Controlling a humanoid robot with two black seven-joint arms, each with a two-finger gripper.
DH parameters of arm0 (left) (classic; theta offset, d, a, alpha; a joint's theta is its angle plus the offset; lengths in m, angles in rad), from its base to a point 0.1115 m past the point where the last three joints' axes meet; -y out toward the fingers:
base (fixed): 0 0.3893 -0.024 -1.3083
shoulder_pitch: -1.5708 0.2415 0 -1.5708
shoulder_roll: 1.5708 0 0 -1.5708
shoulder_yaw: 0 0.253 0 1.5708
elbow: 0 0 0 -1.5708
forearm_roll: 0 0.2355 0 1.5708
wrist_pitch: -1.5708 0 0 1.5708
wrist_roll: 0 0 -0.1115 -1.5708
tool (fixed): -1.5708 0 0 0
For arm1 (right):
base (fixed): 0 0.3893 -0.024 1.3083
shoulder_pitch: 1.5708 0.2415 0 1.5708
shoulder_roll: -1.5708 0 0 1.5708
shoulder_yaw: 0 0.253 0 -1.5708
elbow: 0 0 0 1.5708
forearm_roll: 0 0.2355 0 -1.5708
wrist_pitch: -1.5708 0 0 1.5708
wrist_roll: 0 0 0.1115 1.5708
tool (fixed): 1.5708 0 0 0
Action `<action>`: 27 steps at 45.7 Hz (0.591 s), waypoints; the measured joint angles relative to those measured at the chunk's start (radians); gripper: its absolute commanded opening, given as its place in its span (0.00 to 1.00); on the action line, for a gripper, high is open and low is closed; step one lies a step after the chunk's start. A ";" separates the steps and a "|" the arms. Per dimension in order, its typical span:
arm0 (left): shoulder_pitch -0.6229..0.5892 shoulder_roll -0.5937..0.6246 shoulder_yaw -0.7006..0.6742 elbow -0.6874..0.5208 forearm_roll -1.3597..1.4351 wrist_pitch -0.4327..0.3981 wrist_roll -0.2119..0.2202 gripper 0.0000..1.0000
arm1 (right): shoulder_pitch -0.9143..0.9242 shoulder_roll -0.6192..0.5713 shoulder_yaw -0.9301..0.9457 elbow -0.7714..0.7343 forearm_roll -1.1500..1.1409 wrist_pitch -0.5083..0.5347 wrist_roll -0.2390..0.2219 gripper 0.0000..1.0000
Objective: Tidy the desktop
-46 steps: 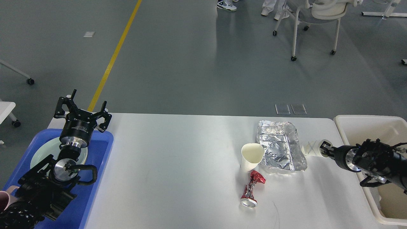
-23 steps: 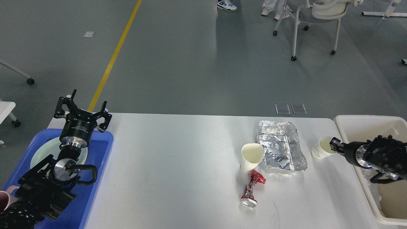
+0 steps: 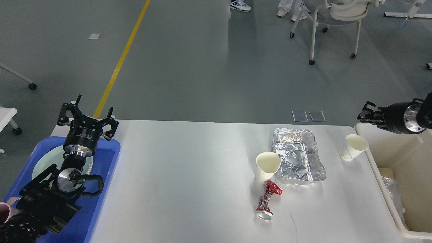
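The white desktop point(image 3: 189, 175) carries a white paper cup point(image 3: 267, 167), a crumpled foil tray point(image 3: 298, 158) just right of it, and a crushed red can point(image 3: 267, 200) lying in front of them. A second paper cup point(image 3: 352, 147) stands alone near the desktop's right edge, leaning slightly. My right gripper point(image 3: 367, 113) hovers above and to the right of that cup, apart from it, shut and holding nothing. Over the far edge of the blue tray at the left, my left gripper point(image 3: 88, 113) is open and empty with its fingers spread.
The blue tray point(image 3: 109, 158) at the left edge holds a pale green plate point(image 3: 42, 163). A pink mug point(image 3: 4, 209) peeks in at the bottom left. A cream bin point(image 3: 374, 162) stands beside the table's right edge with a foil scrap point(image 3: 391, 192) inside. Chairs stand on the floor beyond.
The right gripper moved the second paper cup to the right and rose up and to the right. That cup now stands free. The left arm has not moved.
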 measured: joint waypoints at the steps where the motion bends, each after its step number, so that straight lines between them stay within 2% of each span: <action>1: 0.000 0.000 0.000 0.000 0.000 0.000 0.000 0.98 | 0.010 -0.002 -0.003 0.007 -0.001 0.004 0.000 0.00; 11: 0.000 0.000 0.000 0.001 0.000 0.000 0.000 0.98 | 0.069 -0.004 -0.070 0.034 -0.025 0.042 -0.001 0.00; 12: 0.000 0.000 0.000 0.001 0.000 0.000 0.000 0.98 | 0.071 -0.003 -0.074 0.035 -0.031 0.045 -0.001 0.54; 13: 0.000 0.000 0.000 0.001 0.000 0.000 0.000 0.98 | 0.073 0.001 -0.081 0.035 -0.040 0.049 -0.004 1.00; 21: 0.000 0.000 0.000 0.001 0.000 0.000 0.000 0.98 | 0.026 0.052 -0.091 -0.027 -0.039 0.046 -0.018 1.00; 27: 0.000 0.000 0.000 0.001 0.000 0.000 0.000 0.98 | -0.093 0.094 -0.090 -0.164 -0.031 0.040 -0.020 1.00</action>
